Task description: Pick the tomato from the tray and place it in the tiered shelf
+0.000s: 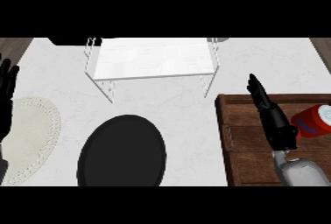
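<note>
A brown wooden tray (249, 114) lies at the right of the counter. At its right edge rests a red thing with a white and blue patch (314, 120), cut off by the view's border. My right hand (280, 129) is over the tray just left of that red thing, open, fingers straight and pointing away from me; I cannot tell whether it touches it. The white wire tiered shelf (155, 59) stands at the back centre, its top level bare. My left hand (6, 84) rests open at the far left edge, fingers up.
A black oval plate (123, 151) sits at the front centre, between the tray and a cream lace mat (33, 131) on the left. A dark object (68, 41) shows at the back left beside the shelf.
</note>
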